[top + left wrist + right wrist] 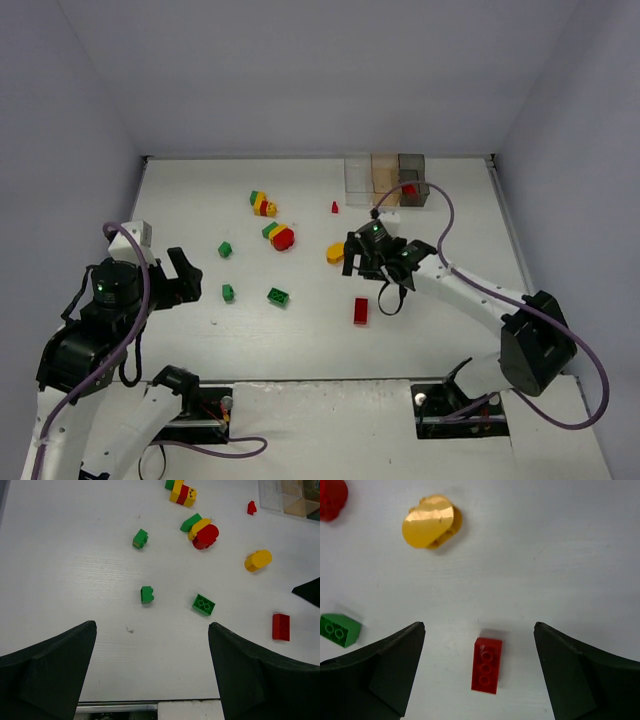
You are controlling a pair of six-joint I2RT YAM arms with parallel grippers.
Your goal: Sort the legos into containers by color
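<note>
The legos lie scattered on the white table. A long red brick (361, 311) lies flat, and in the right wrist view (486, 665) it sits between my right gripper's fingers, below them. My right gripper (368, 268) (479, 627) is open and empty above the table. A yellow rounded brick (336, 253) (429, 527) lies just beyond it. My left gripper (185, 275) (152, 626) is open and empty near the left front. Three green bricks (278, 296) (204, 604), (228, 292), (225, 249) lie ahead of it. The containers (385, 178) stand at the back; the dark one holds a red brick (409, 189).
Two mixed clumps lie mid-table: yellow, red and green (263, 203) (181, 492), and green, yellow and red (279, 236) (201, 530). A tiny red piece (334, 207) lies near the clear box. Grey walls enclose the table on three sides.
</note>
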